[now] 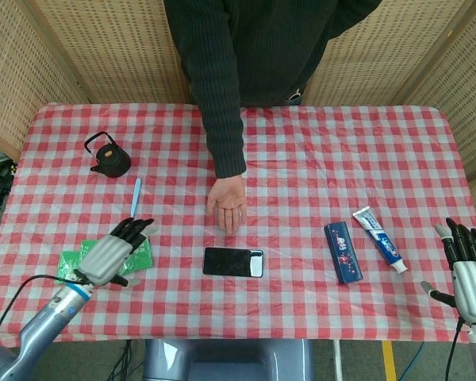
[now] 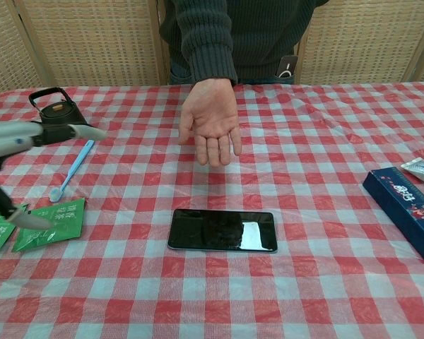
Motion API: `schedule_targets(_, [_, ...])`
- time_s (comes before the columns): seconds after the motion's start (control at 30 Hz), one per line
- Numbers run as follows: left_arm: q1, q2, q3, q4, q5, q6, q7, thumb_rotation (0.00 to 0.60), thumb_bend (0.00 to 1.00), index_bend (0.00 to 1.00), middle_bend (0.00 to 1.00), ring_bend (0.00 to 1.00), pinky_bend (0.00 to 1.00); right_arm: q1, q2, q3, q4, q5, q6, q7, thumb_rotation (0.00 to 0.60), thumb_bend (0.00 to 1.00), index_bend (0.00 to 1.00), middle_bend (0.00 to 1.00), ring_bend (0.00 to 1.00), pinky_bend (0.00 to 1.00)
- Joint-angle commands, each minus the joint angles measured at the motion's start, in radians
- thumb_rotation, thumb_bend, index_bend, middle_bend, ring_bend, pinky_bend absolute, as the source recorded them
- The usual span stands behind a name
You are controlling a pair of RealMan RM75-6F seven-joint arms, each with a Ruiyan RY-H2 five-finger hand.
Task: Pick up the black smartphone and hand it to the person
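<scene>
Black smartphone [image 1: 233,262] flat on the table [image 1: 301,175], just short of the waiting palm [image 1: 228,205]. Left hand [image 1: 115,252] over the green packets [image 1: 140,255], fingers apart, empty; right hand [image 1: 466,266] idle, probably spread. Approach low from the left, catch both long edges, lift level.

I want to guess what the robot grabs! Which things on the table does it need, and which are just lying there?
Needed:
flat black glass smartphone
person's open palm
left robot hand

Just lying there:
small black teapot
light blue toothbrush
green foil sachets
dark blue box
white and blue toothpaste tube
</scene>
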Motion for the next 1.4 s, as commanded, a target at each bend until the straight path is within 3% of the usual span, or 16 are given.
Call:
schedule_targets(0.03, [-0.121, -0.117, -0.071, 0.032, -0.113, -0.134, 0.087, 0.600, 0.00, 0.00, 0.00, 0.00, 0.00, 0.003, -0.005, 0.004, 0.005, 0.011, -0.007, -0.009, 0.600, 0.00, 0.06, 0.00, 0.00, 0.00])
schedule_targets(0.27, [-0.254, -0.252, -0.122, 0.099, -0.306, -0.255, 0.218, 0.600, 0.00, 0.00, 0.00, 0.00, 0.00, 0.002, -0.005, 0.008, 0.003, 0.031, -0.014, -0.018, 0.600, 0.00, 0.06, 0.00, 0.00, 0.00])
schedule_targets(0.4, [-0.317, -0.309, -0.122, 0.127, -0.426, -0.283, 0.299, 0.600, 0.00, 0.00, 0.00, 0.00, 0.00, 0.002, -0.004, 0.014, 0.004, 0.048, -0.017, -0.022, 0.600, 0.00, 0.06, 0.00, 0.00, 0.00])
schedule_targets(0.73, [-0.397, -0.381, -0.088, 0.146, -0.616, -0.218, 0.428, 0.600, 0.00, 0.00, 0.00, 0.00, 0.02, 0.005, -0.005, 0.020, 0.015, 0.074, -0.033, -0.015, 0.600, 0.00, 0.06, 0.00, 0.00, 0.00])
schedule_targets(1.03, [-0.422, -0.417, -0.066, 0.152, -0.667, -0.167, 0.446, 0.600, 0.00, 0.00, 0.00, 0.01, 0.04, 0.007, -0.002, 0.021, 0.019, 0.075, -0.039, -0.003, 0.600, 0.00, 0.06, 0.00, 0.00, 0.00])
schedule_targets(1.13, [-0.431, -0.428, -0.066, 0.152, -0.679, -0.156, 0.442, 0.600, 0.00, 0.02, 0.00, 0.05, 0.10, 0.008, -0.003, 0.020, 0.022, 0.076, -0.042, 0.002, 0.600, 0.00, 0.06, 0.00, 0.00, 0.00])
schedule_targets(1.27, [-0.445, -0.450, -0.066, 0.160, -0.680, -0.131, 0.453, 0.600, 0.00, 0.11, 0.05, 0.16, 0.26, 0.009, -0.001, 0.022, 0.023, 0.076, -0.042, 0.009, 0.600, 0.00, 0.06, 0.00, 0.00, 0.00])
schedule_targets(1.4, [-0.464, -0.492, -0.064, 0.186, -0.705, -0.084, 0.499, 0.600, 0.00, 0.16, 0.11, 0.21, 0.33, 0.008, 0.002, 0.023, 0.023, 0.078, -0.041, 0.015, 0.600, 0.00, 0.06, 0.00, 0.00, 0.00])
